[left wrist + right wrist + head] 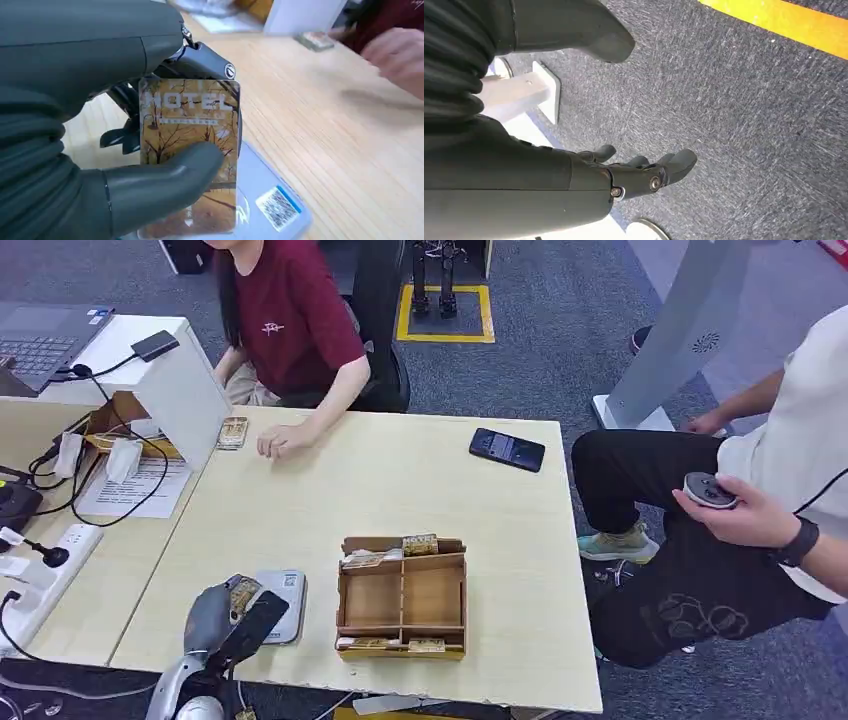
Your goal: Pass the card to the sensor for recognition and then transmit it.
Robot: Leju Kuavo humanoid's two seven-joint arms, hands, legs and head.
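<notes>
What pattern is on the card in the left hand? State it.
Golden-brown with bare dark tree branches and pale "HOTEL" lettering on the card, clearest in the left wrist view.

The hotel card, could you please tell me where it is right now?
The hotel card is held in the left hand, at the near left of the table, just over the grey sensor and left of the wooden organiser box.

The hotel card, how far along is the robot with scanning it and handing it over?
Done: the left hand has picked up the hotel card, its thumb pressed on the card's face. In hand: it holds the card just over the grey card reader at the table's near edge; whether they touch can't be told. Left: passing the card on. The right hand hangs over the carpet, holding nothing.
</notes>
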